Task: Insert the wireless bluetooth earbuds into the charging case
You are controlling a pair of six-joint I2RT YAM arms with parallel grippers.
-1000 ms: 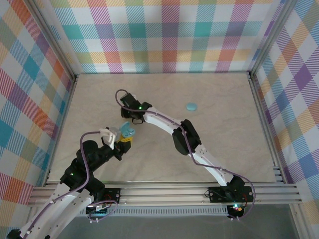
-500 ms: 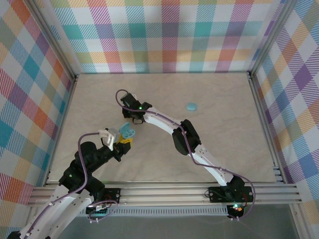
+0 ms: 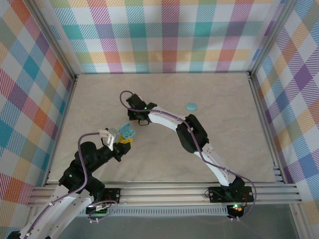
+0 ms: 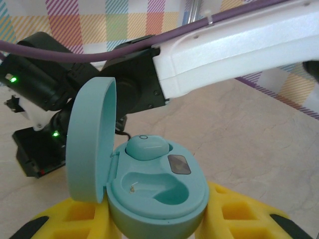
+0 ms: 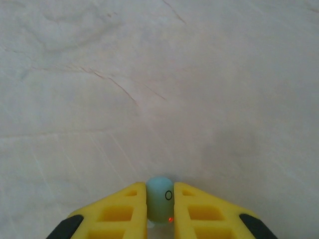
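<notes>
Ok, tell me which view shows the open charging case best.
Left wrist view: the charging case sits close up, lid raised, one earbud seated, the nearer slot empty, held in the left claw. The top view gives it as a small blue shape at that claw.

This is looking like a robotics lab test cell: an aluminium extrusion frame (image 3: 164,191) is boxing in a marble-patterned tabletop (image 3: 234,139), plaid cloth walls (image 3: 169,35) are hanging on three sides, and two cabled robot arms (image 3: 209,159) are sitting bolted to the near rail.

earbuds (image 4: 145,148) (image 5: 159,201): 2 | charging cases (image 4: 164,196) (image 3: 191,106): 2 | robot arms (image 3: 92,159) (image 3: 192,134): 2
</notes>
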